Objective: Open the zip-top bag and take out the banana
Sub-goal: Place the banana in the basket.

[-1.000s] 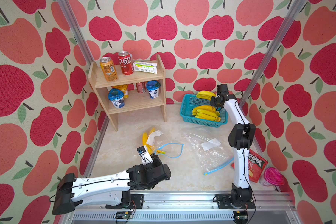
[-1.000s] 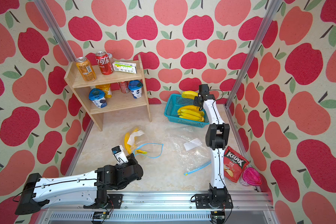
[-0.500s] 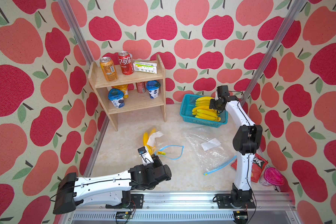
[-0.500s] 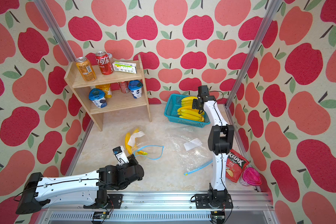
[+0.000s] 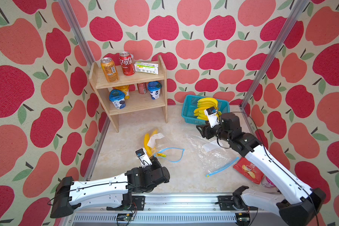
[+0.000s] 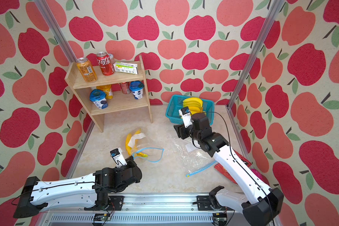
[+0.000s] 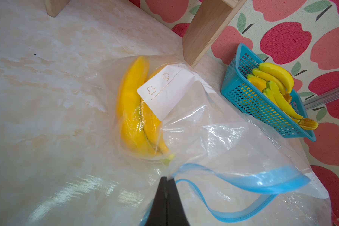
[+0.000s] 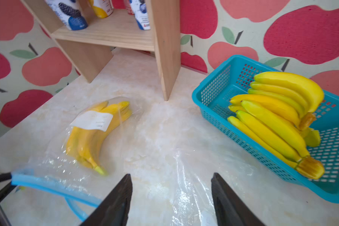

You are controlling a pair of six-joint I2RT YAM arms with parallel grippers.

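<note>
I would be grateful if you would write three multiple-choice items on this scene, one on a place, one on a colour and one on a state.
1. Where does the teal basket stand?
A. on the shelf's top board
B. on the table, at the back
C. inside a clear bag

2. What colour is the zip strip of the zip-top bag holding the banana bunch?
A. red
B. green
C. blue

3. How is the right hand?
A. open and empty
B. shut on a banana
C. shut on the chip packet

Answers:
1 B, as its base rests on the table in both top views.
2 C, as the left wrist view shows a blue band.
3 A, as the right wrist view shows its jaws wide apart with nothing between them.
</note>
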